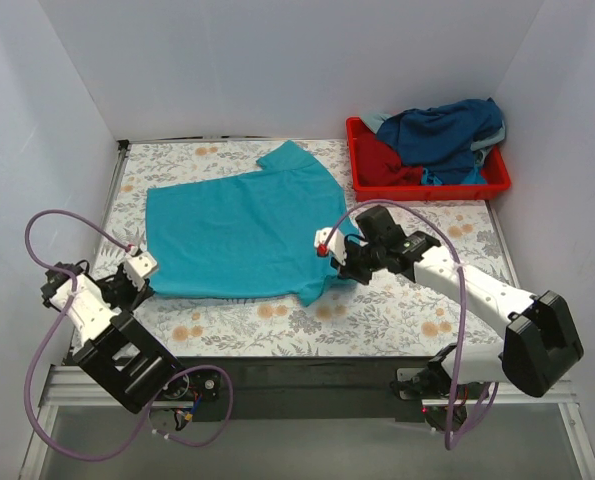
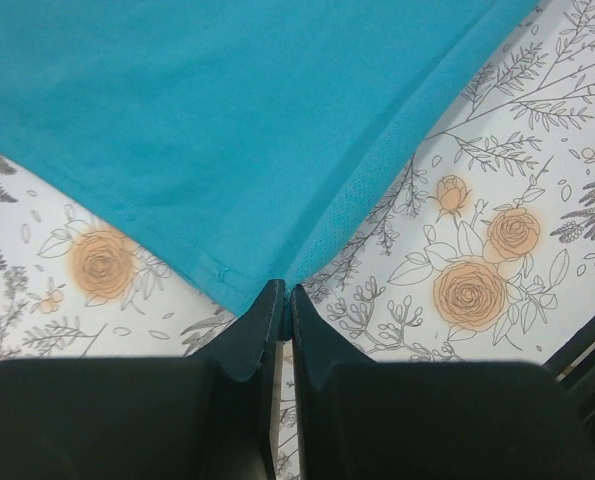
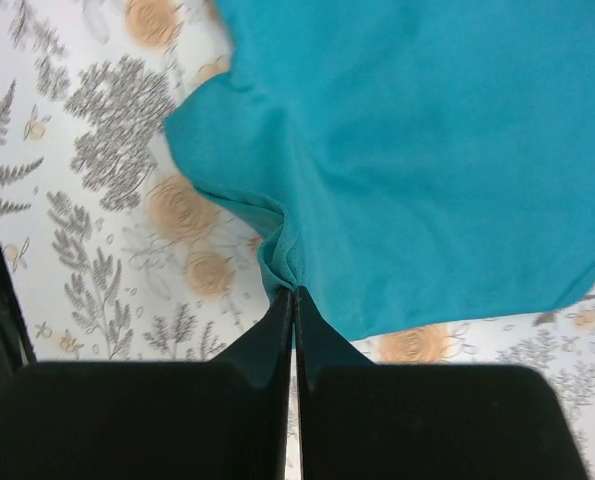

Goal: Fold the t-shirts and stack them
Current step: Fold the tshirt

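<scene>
A teal-turquoise t-shirt (image 1: pixel 242 232) lies spread on the flowered table. My left gripper (image 1: pixel 143 286) is shut on its near left hem corner (image 2: pixel 267 280), a little above the table. My right gripper (image 1: pixel 339 262) is shut on a bunched fold of the shirt's near right side by the sleeve (image 3: pixel 287 262). The rest of the shirt fills the upper part of both wrist views (image 2: pixel 227 120) (image 3: pixel 427 150). A navy blue shirt (image 1: pixel 447 130), a red one (image 1: pixel 382 162) and a teal one (image 1: pixel 447 178) lie heaped in the red tray (image 1: pixel 497 185).
The red tray stands at the back right corner. White walls (image 1: pixel 57 130) close in the table on the left, back and right. The flowered tablecloth (image 1: pixel 417 310) shows in front of the spread shirt.
</scene>
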Controlling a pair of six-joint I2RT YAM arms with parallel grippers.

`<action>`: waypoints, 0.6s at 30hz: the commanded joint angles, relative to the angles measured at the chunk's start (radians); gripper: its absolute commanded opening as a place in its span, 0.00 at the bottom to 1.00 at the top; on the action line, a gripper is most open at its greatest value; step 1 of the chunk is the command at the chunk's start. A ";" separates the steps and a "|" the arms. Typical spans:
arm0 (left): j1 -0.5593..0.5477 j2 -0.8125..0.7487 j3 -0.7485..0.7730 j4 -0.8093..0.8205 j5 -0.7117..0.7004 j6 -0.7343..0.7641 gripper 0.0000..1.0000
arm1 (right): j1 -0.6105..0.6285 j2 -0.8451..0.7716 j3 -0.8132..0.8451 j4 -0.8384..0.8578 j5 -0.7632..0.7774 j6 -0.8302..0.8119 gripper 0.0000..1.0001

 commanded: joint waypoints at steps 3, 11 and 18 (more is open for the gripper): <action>0.008 -0.014 0.091 -0.158 -0.003 0.007 0.00 | -0.080 0.056 0.186 -0.008 -0.073 0.045 0.01; 0.006 0.133 0.163 0.045 0.059 -0.375 0.00 | -0.146 0.164 0.301 -0.021 -0.070 -0.026 0.01; -0.026 0.148 0.152 0.234 0.067 -0.540 0.00 | -0.169 0.282 0.422 -0.019 -0.064 -0.060 0.01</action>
